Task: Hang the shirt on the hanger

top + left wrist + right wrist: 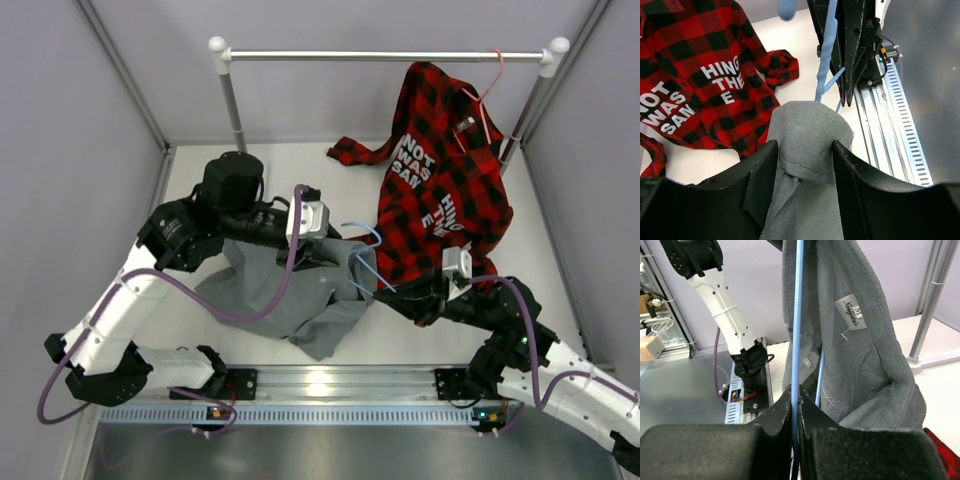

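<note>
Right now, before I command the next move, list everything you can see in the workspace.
grey shirt: one, grey, partly over the blue hanger, the rest lying on the table between the arms.
light-blue wire hanger: one, light blue, partly inside the grey shirt.
plaid shirt: one, red and black with white lettering, hanging at the far right, one sleeve spread on the table.
pink wire hanger: one, pink, hooked on the rail, carrying the plaid shirt.
clothes rail: one, silver bar on white posts, along the far edge.
table: one, white.
left pincer: one, black, part open around a fold of the grey shirt.
right pincer: one, black, shut on the blue hanger's wire.
</note>
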You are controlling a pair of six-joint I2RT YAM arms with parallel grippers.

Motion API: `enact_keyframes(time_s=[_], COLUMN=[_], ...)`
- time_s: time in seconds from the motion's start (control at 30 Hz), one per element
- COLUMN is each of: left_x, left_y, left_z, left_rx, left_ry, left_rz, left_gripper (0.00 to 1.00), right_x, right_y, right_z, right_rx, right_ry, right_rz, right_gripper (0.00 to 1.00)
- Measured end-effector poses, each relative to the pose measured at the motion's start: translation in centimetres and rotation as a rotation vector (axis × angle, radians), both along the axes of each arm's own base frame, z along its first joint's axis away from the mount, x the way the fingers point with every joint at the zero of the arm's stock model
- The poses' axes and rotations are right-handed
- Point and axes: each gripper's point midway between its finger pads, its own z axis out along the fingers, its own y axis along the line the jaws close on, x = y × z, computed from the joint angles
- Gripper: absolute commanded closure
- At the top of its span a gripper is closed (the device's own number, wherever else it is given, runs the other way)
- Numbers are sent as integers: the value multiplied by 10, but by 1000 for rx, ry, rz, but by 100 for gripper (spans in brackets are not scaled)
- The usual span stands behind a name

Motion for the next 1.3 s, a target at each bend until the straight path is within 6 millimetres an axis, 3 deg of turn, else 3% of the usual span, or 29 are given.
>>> enact_keyframes(time_s=[0.03, 0.1, 0.2, 0.3, 0.33, 0.5, 0.67, 0.77, 0.8, 1.0, 1.07, 1.3], left_x=[0, -1, 0, 5, 6, 7, 13, 11, 10, 7, 5, 3], left_y=[0, -1, -2, -3, -4, -7, -5, -2, -1, 1, 1, -1], left_z=[-1, -1, -3, -5, -6, -11, -13, -16, -16, -19, -19, -29], left_rx=[0, -1, -1, 6, 9, 26, 37, 43, 44, 53, 53, 81], left_ry=[1, 2, 0, -2, -1, 3, -12, -21, -26, -45, -44, -29], left_rz=[-4, -12, -17, -12, -7, -7, 25, 24, 21, -4, -14, -50], left_gripper=[63, 100, 100, 63, 42, 24, 24, 31, 38, 45, 55, 72], right_x=[-1, -2, -3, -3, -3, 1, 4, 3, 3, 3, 4, 4], right_y=[0, 1, 2, 3, 3, 3, 0, -2, -2, -1, 0, -1], right_z=[0, -1, -3, -3, -3, -5, -4, -4, -4, -6, -9, -20], right_rx=[-1, -5, -12, -28, -34, -61, -58, -54, -56, -63, -74, -116], right_ry=[-1, -1, 1, 4, 5, 14, 18, 17, 18, 18, 19, 31], right_rz=[4, 13, 23, 30, 29, 7, -19, -23, -23, -20, -18, -20], right_gripper=[100, 100, 100, 100, 100, 100, 100, 100, 100, 100, 100, 100])
